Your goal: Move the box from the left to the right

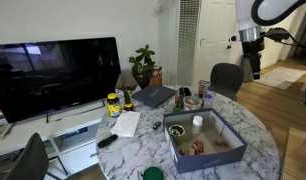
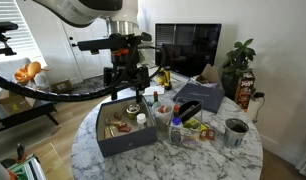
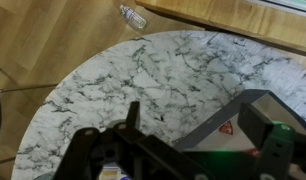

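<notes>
The box [image 1: 205, 142] is a wide shallow open-top box with grey-blue walls. It stands on the round marble table [image 1: 143, 140] and holds a few small items. In another exterior view the box [image 2: 125, 128] is at the table's near left. My gripper [image 2: 126, 82] hangs in the air above the box's far edge, apart from it, and also shows high up in an exterior view [image 1: 252, 62]. In the wrist view the gripper [image 3: 193, 113] is open and empty, with a box corner [image 3: 243, 108] below its right finger.
A flat dark box, bottles [image 1: 113, 103], a cup [image 2: 235, 131] and small items crowd the table beside the box. A TV [image 1: 53, 70], a plant [image 1: 143, 64] and a chair [image 1: 225, 78] stand around. A bottle [image 3: 133, 16] lies on the floor.
</notes>
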You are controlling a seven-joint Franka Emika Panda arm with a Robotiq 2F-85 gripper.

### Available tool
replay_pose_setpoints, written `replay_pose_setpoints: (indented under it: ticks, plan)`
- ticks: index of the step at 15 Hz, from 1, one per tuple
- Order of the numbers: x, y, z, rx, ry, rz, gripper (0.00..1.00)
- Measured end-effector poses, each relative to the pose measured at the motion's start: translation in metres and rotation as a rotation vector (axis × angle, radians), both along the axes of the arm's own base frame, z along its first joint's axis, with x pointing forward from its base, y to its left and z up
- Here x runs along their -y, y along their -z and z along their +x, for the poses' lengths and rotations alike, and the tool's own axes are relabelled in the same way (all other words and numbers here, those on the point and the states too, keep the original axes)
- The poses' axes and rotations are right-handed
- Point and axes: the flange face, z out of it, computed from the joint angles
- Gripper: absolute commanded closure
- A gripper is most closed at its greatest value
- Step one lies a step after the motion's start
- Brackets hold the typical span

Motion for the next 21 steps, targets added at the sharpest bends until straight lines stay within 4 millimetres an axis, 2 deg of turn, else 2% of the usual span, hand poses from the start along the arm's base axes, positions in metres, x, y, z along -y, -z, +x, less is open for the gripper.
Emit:
replay_pose_setpoints:
  ticks: [4, 6, 12, 15, 18, 21]
  plan:
    - [-0.001, 0.000, 0.001, 0.002, 0.007, 0.020, 0.00]
    - [-0.010, 0.011, 0.004, -0.006, 0.086, 0.085, 0.00]
    - [-0.042, 0.077, 0.024, 0.004, 0.380, 0.252, 0.00]
    - [-0.067, 0.125, 0.023, 0.016, 0.502, 0.249, 0.00]
    - [-0.097, 0.169, 0.015, -0.051, 0.555, 0.193, 0.00]
    - [-0.112, 0.184, 0.013, -0.089, 0.554, 0.169, 0.00]
